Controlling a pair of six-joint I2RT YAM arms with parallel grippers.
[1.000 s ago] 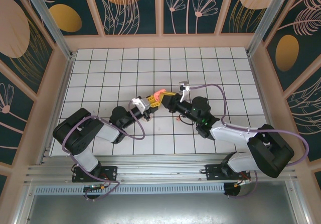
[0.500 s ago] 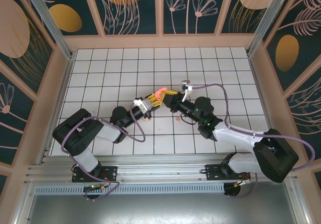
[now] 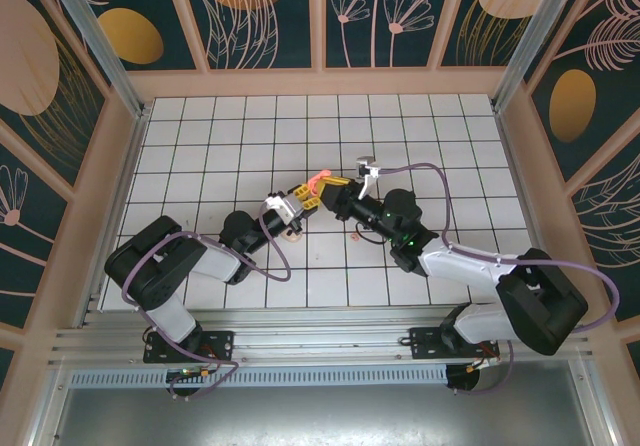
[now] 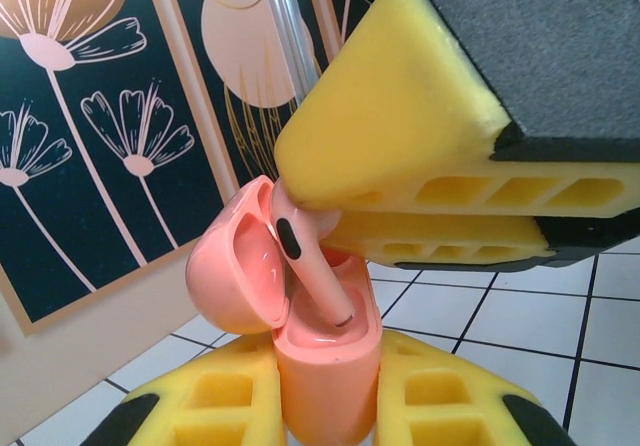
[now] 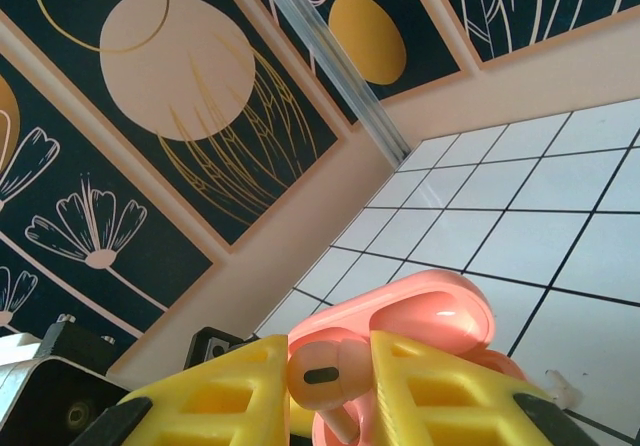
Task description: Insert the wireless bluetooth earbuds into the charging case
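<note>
Near the middle of the table (image 3: pixel 200 146), the left gripper (image 3: pixel 308 199) grasps a pink charging case (image 4: pixel 326 361), its lid open toward 9 o'clock. From 3 o'clock, the right gripper (image 3: pixel 336 191) pinches a pink earbud (image 4: pixel 303 254), whose stem tip sits inside the case.

- coral-pink earbud (image 4: pixel 300 256): glossy, with a dark oval patch on its side. The stem is tilted, tip toward 5 o'clock, poking into the case's well. Its head is pinched in the right pincer (image 4: pixel 308 208).
- charging case (image 4: pixel 325 371): same coral pink, upright, lid flipped open toward 9 o'clock, clamped in the left pincer (image 4: pixel 326 396).
</note>
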